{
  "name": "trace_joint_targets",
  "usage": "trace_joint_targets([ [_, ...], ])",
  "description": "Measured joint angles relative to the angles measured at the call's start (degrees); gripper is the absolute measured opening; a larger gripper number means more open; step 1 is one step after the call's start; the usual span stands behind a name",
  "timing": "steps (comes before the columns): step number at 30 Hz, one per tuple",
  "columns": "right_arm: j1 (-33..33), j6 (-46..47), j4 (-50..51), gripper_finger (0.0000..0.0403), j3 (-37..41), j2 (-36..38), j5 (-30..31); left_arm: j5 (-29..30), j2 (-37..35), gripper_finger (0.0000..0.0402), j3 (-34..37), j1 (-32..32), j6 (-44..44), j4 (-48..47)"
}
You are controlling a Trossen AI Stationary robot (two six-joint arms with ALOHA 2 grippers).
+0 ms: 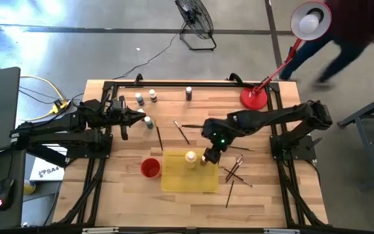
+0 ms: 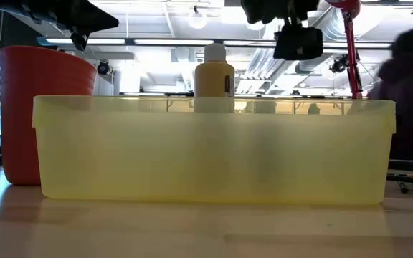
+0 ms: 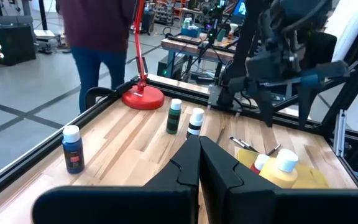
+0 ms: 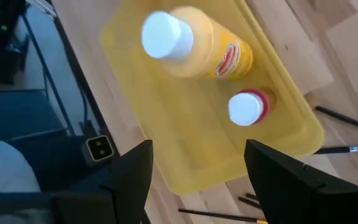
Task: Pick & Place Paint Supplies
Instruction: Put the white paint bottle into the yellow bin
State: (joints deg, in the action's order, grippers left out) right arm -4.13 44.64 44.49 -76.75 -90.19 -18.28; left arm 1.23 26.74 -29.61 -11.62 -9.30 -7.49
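A grey concrete floor (image 1: 76, 39) with dark seams surrounds the wooden table (image 1: 122, 195). A black floor fan (image 1: 195, 19) stands beyond the table's far edge, and a red desk lamp (image 1: 258, 96) with a pale shade sits on the far right corner. A person (image 1: 343, 39) in a dark top walks past. Overhead, ceiling lights (image 2: 196, 20) and ducts (image 2: 264, 61) show. Workbenches (image 3: 197, 46) crowd the room behind.

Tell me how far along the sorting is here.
Early. Done: a yellow bottle and a red bottle stand in the tray. In hand: nothing; the right gripper hangs open above them. Left: bottles by the shut left gripper and brushes.
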Motion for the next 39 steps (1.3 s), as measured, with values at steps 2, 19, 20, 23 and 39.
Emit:
trace_joint_targets([
  [2, 0.5, -0.1, 0.0, 0.0242, 0.0, 0.8, 0.2, 0.0, 0.0, 0.0000, 0.0, 0.0, 0.0, 0.0],
  [19, 3.1, 0.7, 14.9, 0.0092, 0.0, 10.0, 19.1, -0.2, 0.0, 0.0000, 0.0, 0.0, 0.0, 0.0],
  [20, 2.9, 2.7, 17.1, 0.0087, 0.0, 10.3, 21.4, -0.2, 0.0, 0.0000, 0.0, 0.0, 0.0, 0.0],
  [23, 2.8, 7.7, 23.4, 0.0079, 0.0, 10.9, 25.8, -0.2, 0.0, 0.0000, 0.0, 0.0, 0.0, 0.0],
  [39, 2.7, -1.2, 26.4, 0.0078, 0.0, 10.8, 21.5, -0.2, 0.0, 0.0000, 0.0, 0.0, 0.0, 0.0],
])
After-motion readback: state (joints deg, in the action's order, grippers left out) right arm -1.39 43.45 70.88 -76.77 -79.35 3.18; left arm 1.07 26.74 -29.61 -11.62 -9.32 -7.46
